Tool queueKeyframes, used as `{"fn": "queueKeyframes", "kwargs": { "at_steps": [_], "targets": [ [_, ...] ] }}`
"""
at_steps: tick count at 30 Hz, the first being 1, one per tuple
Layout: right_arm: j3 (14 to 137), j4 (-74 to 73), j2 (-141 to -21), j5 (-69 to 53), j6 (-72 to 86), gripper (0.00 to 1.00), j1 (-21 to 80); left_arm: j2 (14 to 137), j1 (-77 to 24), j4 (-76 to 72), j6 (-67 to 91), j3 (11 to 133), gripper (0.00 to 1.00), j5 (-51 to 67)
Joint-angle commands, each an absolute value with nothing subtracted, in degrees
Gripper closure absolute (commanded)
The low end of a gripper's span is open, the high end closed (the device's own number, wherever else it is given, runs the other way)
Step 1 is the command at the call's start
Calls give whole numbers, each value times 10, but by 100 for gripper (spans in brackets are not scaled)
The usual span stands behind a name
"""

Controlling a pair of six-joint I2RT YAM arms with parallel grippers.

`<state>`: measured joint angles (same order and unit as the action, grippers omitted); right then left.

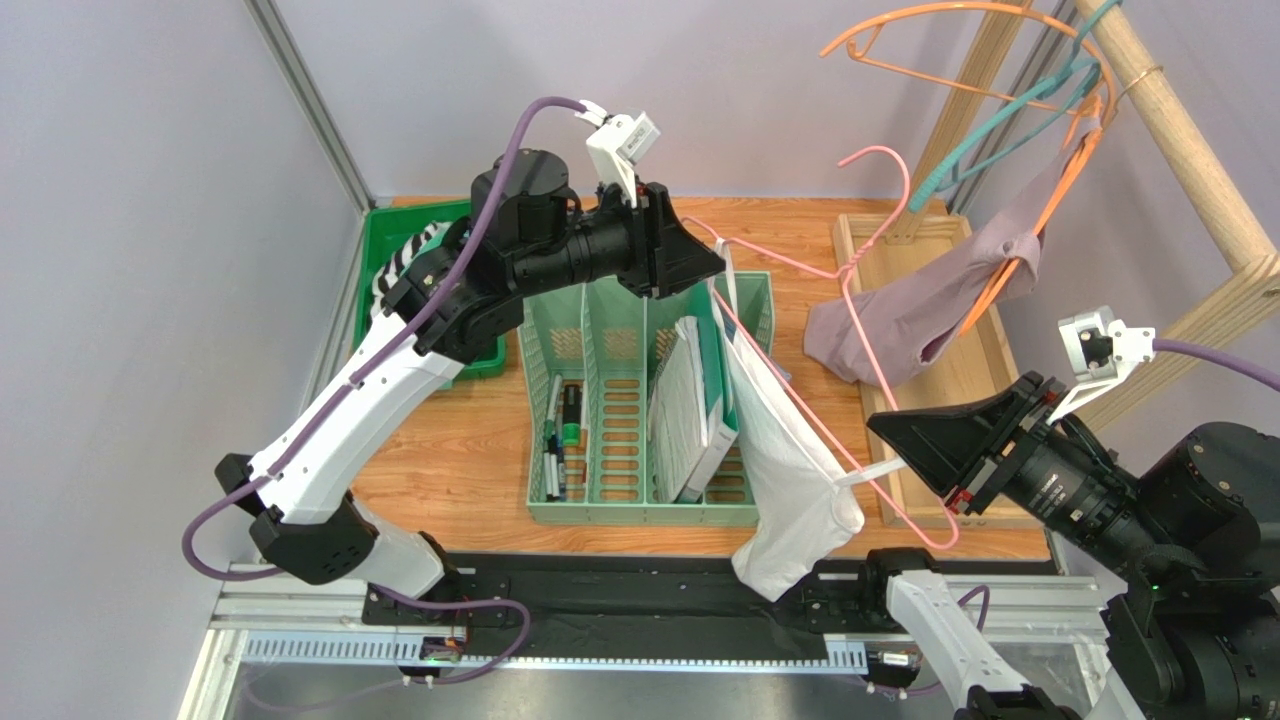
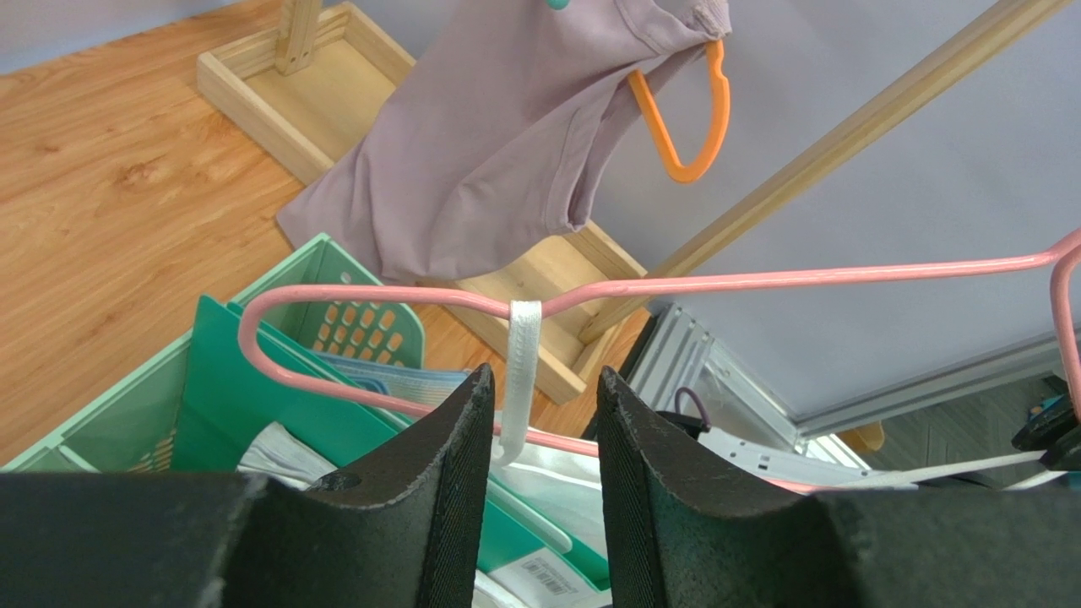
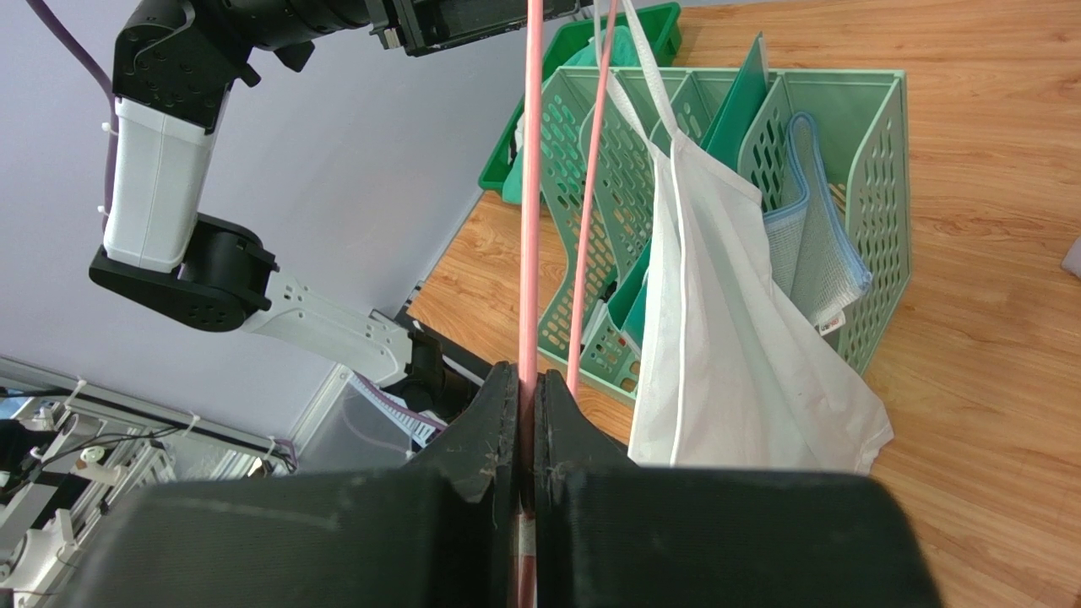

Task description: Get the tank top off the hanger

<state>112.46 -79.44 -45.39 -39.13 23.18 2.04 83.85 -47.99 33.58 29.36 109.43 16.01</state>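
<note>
1. Suspending a pink hanger (image 2: 761, 281) in the air over the right half of the desk (image 1: 451, 435), one end raised toward the far edge, the other dipping toward the near right corner.
2. Clamping the right tool (image 3: 528, 378) fully closed on the hanger's wire at that lower end, both fingers pressing flat against the pink rod.
3. Positioning the left tool (image 2: 543, 380) at the raised end, fingers (image 2: 438, 469) standing apart and straddling the hanger's lower wire and a white strap (image 2: 523, 355). Showing gaps on both sides of the strap, pinching nothing.
4. Carrying a white tank top (image 1: 789, 473) on the hanger, with that strap looping over the upper wire. Drooping alongside the lower wire, hem dangling past the desk's near edge, right of centre. Trailing a second strap toward the right tool.
5. Occupying the desk's middle: a mint-green file organizer (image 1: 639, 513), holding papers (image 1: 684, 405) upright in one compartment. Hanging just beside its right wall: the tank top, contact impossible to tell.
6. Occupying the far left corner: a green bin (image 1: 373, 278).
7. Lining the right edge: a wooden rack (image 1: 1187, 143), carrying a mauve garment (image 1: 894, 323) on an orange hanger (image 2: 689, 172), fabric slumping toward the rack's base tray (image 1: 879, 240).
</note>
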Motion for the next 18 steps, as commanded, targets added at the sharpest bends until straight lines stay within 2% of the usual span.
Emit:
{"fn": "queueKeyframes", "kwargs": {
  "at_steps": [1, 6, 11, 13, 18],
  "targets": [
    [1135, -765, -454, -404, 247, 100, 18, 848, -482, 331, 284, 1094, 60, 161],
    [1136, -763, -454, -408, 250, 100, 18, 859, -482, 332, 284, 1098, 60, 167],
    [1132, -762, -451, -407, 250, 100, 18, 867, -483, 348, 273, 1121, 83, 158],
    [1124, -766, -447, -406, 245, 100, 18, 867, -482, 356, 266, 1132, 100, 144],
    [1105, -802, -425, -382, 223, 100, 18, 864, -460, 369, 267, 1159, 100, 135]
  ]
}}
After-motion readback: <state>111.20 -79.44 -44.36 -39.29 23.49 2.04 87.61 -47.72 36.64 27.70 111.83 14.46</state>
